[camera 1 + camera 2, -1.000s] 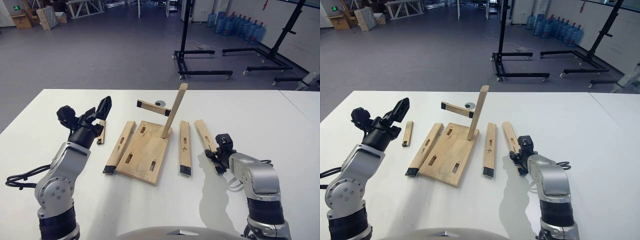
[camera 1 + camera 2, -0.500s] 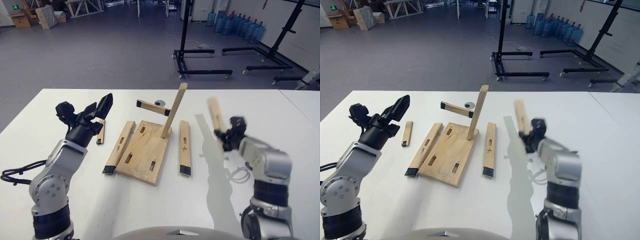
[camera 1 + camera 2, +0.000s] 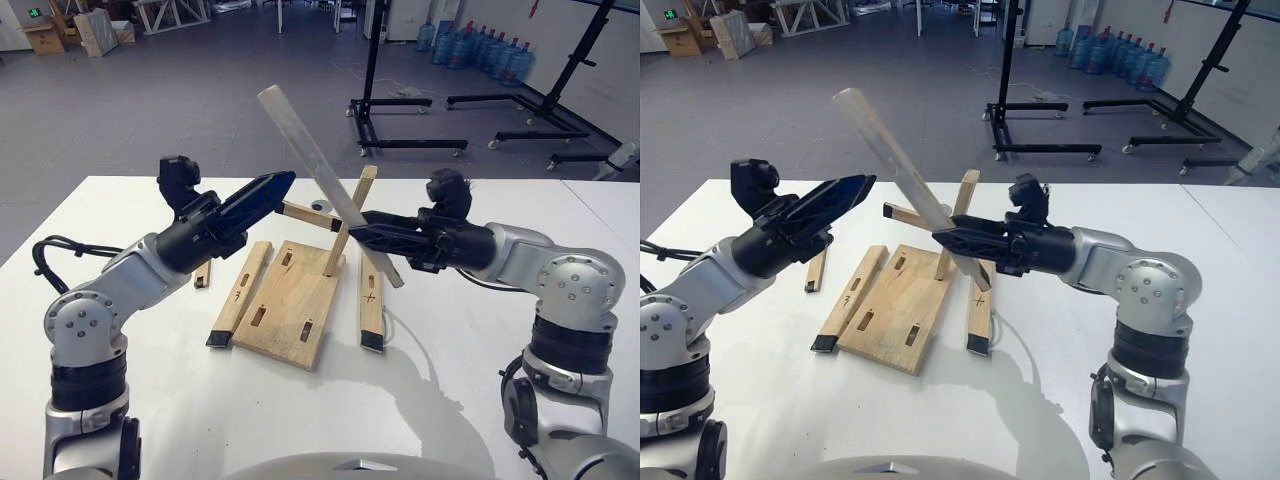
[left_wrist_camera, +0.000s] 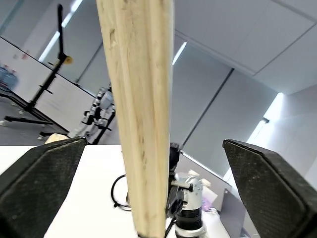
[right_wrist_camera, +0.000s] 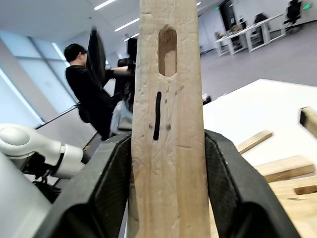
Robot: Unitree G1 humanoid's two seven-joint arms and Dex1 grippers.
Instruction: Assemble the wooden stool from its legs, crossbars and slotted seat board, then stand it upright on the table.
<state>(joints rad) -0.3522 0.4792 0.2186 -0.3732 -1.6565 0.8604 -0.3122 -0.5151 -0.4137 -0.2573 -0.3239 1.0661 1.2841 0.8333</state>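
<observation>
Right hand (image 3: 363, 236) clenched on stool leg (image 3: 310, 150), leg raised slantwise at frame centre, above slotted seat board (image 3: 290, 310) on worktop (image 3: 150, 400). Left hand (image 3: 281, 186) spread wide, empty, near leg. Leg likely light, stiff, smooth. Low grip leaves long lever, so better hold nearer middle.

Both head eyes look forward and down across the white table (image 3: 100, 210); each wrist camera faces, very close, the long pale wooden leg (image 5: 168, 148)

The leg (image 5: 167, 124) and seat board (image 3: 290, 305) are pale matt wood, the table (image 3: 90, 212) smooth white.
</observation>
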